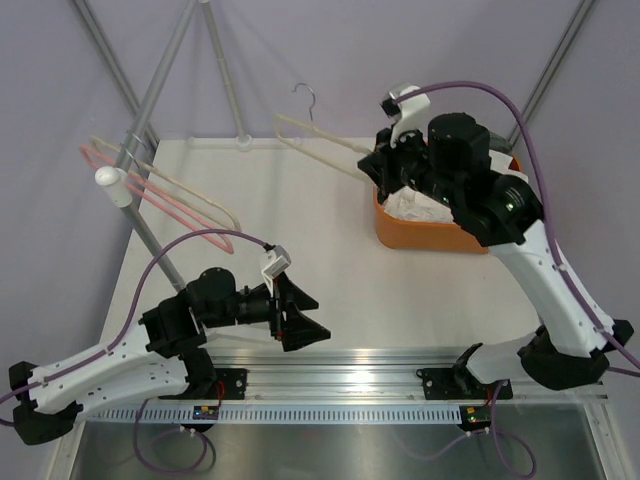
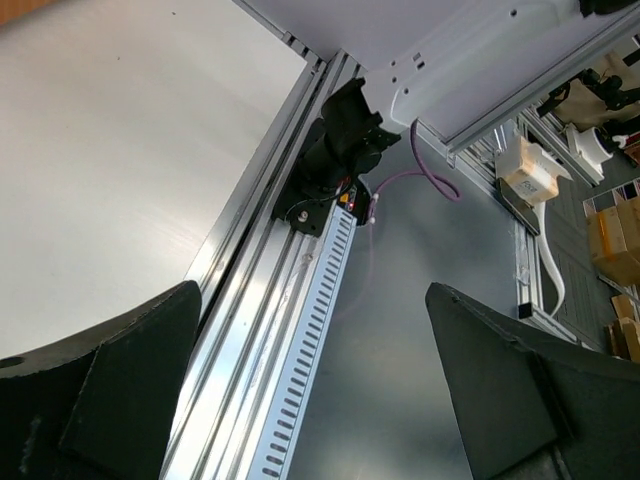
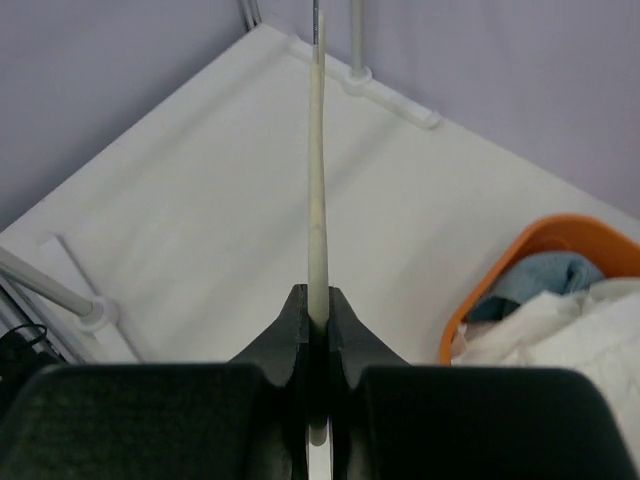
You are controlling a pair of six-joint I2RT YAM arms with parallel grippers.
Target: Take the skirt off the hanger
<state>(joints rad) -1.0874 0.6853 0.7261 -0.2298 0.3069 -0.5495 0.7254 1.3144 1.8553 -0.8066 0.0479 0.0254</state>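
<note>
The bare cream hanger (image 1: 320, 140), judged light and stiff, is clamped by its thin arm in the right gripper (image 3: 318, 322) above the orange basket (image 1: 420, 238) near the table's far right corner, where soft, limp white cloth, likely the skirt (image 1: 415, 205), is heaped; the left gripper (image 2: 320, 400) is spread wide.

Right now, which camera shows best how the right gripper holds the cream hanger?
The right wrist view: the right gripper is shut on the cream hanger, seen edge-on in its jaws. The top external view shows the whole hanger and its hook, but the arm hides the grip. The left wrist view shows none of it.
</note>
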